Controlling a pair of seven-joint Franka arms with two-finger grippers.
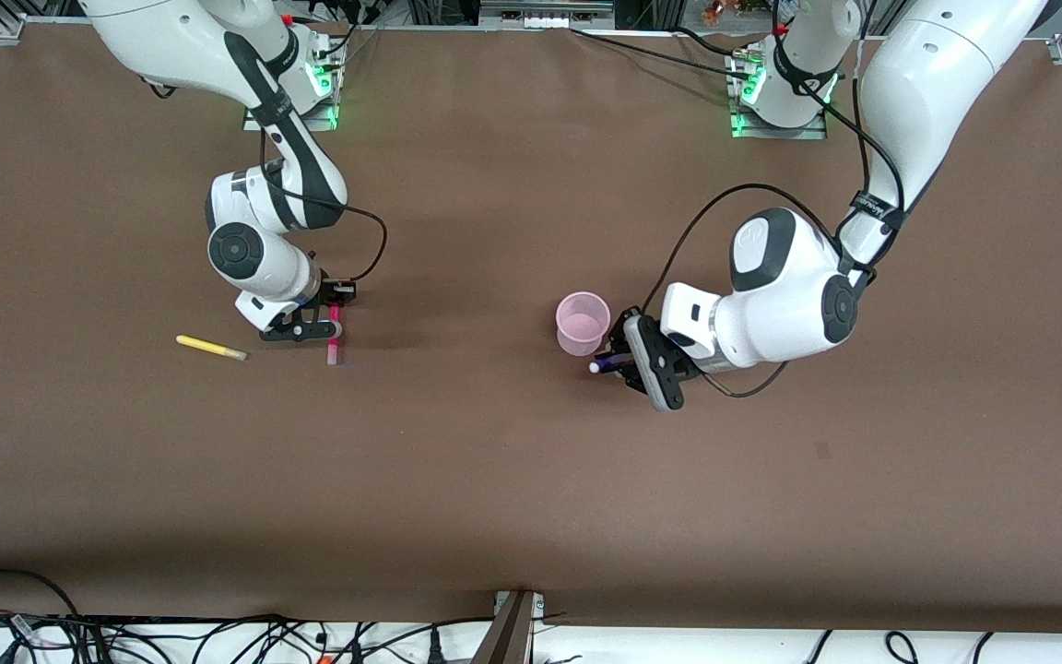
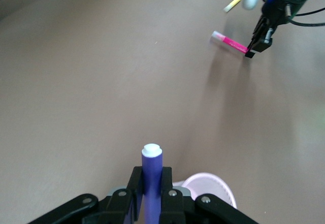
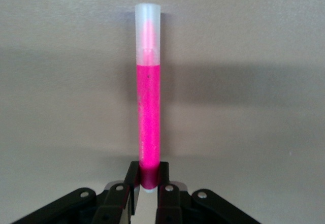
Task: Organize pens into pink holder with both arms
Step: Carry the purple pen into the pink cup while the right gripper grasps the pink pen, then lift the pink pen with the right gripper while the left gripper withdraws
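Right gripper (image 1: 332,322) clamping magenta pen (image 1: 335,339), left gripper (image 1: 621,358) clamping purple pen (image 1: 607,362)

The pink holder (image 1: 583,322) stands open-topped; the left claw (image 1: 620,361) with its purple pen (image 1: 607,362) crowds one side, bare desk (image 1: 494,443) elsewhere.

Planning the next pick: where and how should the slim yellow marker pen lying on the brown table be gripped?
Grip the slim yellow marker pen mid-barrel, from straight above, fingers across its length: it lies flat on the brown table with nothing beside it.
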